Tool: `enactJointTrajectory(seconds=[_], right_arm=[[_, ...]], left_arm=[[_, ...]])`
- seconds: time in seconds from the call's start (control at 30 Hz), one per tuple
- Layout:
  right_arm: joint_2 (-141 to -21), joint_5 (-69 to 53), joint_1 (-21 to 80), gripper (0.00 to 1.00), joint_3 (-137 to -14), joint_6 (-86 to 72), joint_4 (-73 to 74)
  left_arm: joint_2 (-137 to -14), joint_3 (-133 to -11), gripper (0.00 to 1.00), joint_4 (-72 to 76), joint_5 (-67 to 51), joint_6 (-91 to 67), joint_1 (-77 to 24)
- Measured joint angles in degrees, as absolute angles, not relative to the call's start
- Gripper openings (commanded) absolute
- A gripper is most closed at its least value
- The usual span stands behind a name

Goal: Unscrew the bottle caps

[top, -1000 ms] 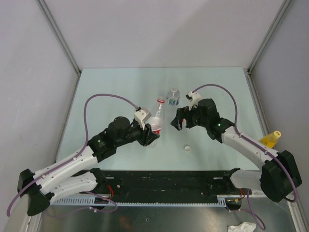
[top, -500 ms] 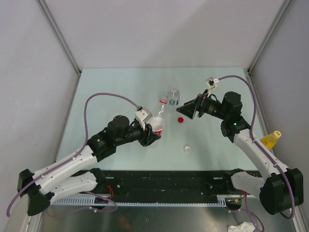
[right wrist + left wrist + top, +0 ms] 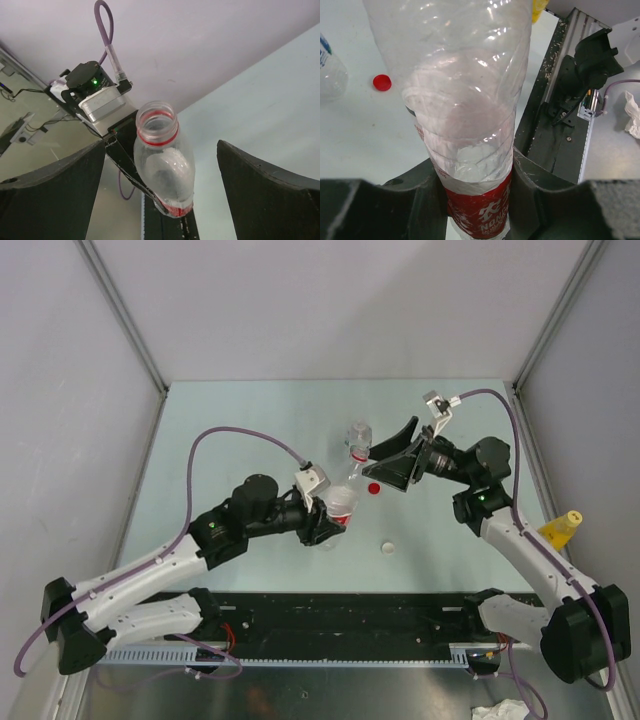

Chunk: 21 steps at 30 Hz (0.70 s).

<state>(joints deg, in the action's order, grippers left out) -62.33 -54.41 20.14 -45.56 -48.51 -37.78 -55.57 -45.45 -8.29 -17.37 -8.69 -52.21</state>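
Two of the three caps look done, judging by what lies loose. The red cap (image 3: 373,488) sits on the bench (image 3: 230,440) near its middle, and the white cap (image 3: 387,548) lies alone closer to the near edge. The left pincer (image 3: 322,523) is clamped on the red-label bottle (image 3: 341,506), holding it tilted above the bench a little left of centre. The right pincer (image 3: 378,463) stands wide apart with nothing in it, just beyond that bottle's mouth. The blue-green-label bottle (image 3: 358,440) stands toward the far edge; the loose white cap is probably its own, though its neck is too small to read. What seems left is the orange-liquid bottle (image 3: 557,530) at the right edge, with its yellow cap (image 3: 572,514) on and neither arm near it. Only the overhead view shows the white cap. Only the right wrist view looks into the held bottle's open neck, bare but for a red ring, between spread fingers (image 3: 260,195) that touch nothing. The left wrist view shows the grip sitting at the red label band.
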Motion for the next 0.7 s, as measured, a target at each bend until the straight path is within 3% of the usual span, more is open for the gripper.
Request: enactJointTrajectory(seconds=[0.17, 0.27, 0.3, 0.43, 0.47, 0.6, 0.7], right_arm=[[-63.51, -54.50, 21.21, 0.90, -45.56, -51.18, -40.64], [-64.10, -54.61, 21.28, 0.77, -45.56, -52.90, -42.96], [-64.25, -54.83, 21.30, 0.68, -45.58, -53.25, -43.53], [-65.25, -56.27, 21.71, 0.14, -46.15, -54.52, -45.30], [-65.58, -56.73, 21.91, 0.07, -46.54, -54.74, -45.52], [-66.41, -57.49, 21.87, 0.00, -47.55, -53.19, -46.19], [-66.39, -57.76, 21.96, 0.00, -47.97, -52.93, -45.71]], left_arm=[[-56.49, -46.61, 0.07, -8.25, -17.34, -7.49, -54.37], [-56.93, -46.70, 0.07, -8.25, -17.34, -7.18, -55.27], [-57.08, -46.72, 0.08, -8.25, -17.34, -7.03, -55.42], [-57.47, -46.74, 0.09, -8.27, -17.12, -7.01, -55.64], [-57.49, -46.74, 0.09, -8.34, -16.93, -7.03, -55.64], [-57.39, -47.31, 0.13, -8.36, -16.73, -7.49, -55.81], [-57.32, -47.31, 0.22, -8.51, -16.03, -7.22, -55.86]])
